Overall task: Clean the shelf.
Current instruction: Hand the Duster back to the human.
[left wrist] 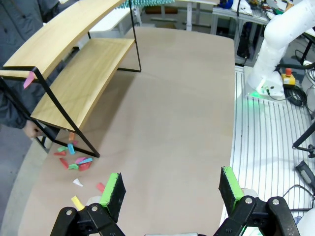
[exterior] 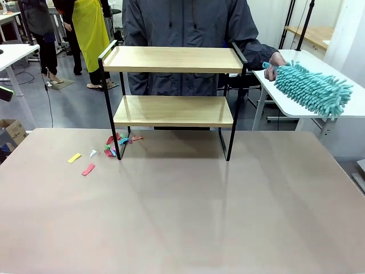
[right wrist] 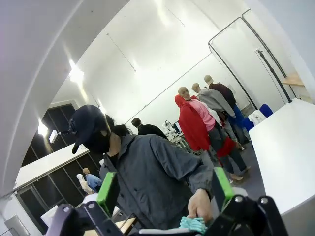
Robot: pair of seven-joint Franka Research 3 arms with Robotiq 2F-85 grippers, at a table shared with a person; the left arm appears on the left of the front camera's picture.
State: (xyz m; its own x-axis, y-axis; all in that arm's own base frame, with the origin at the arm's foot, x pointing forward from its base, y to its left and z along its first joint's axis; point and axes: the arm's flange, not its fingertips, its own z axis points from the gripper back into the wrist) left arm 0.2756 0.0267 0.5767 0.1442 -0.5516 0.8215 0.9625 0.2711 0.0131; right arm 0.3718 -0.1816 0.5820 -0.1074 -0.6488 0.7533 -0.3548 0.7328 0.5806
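Inspection found the two-tier light wooden shelf with black metal frame [exterior: 173, 111] standing at the table's far edge, coloured paper scraps [exterior: 117, 142] beside its leg, both grippers [left wrist: 170, 189] [right wrist: 165, 189] wide open, empty.

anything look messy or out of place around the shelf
Yes: small coloured scraps lie scattered on the table by the shelf's front-left leg, and one pink scrap sits at the top board's edge. Both boards otherwise look bare.
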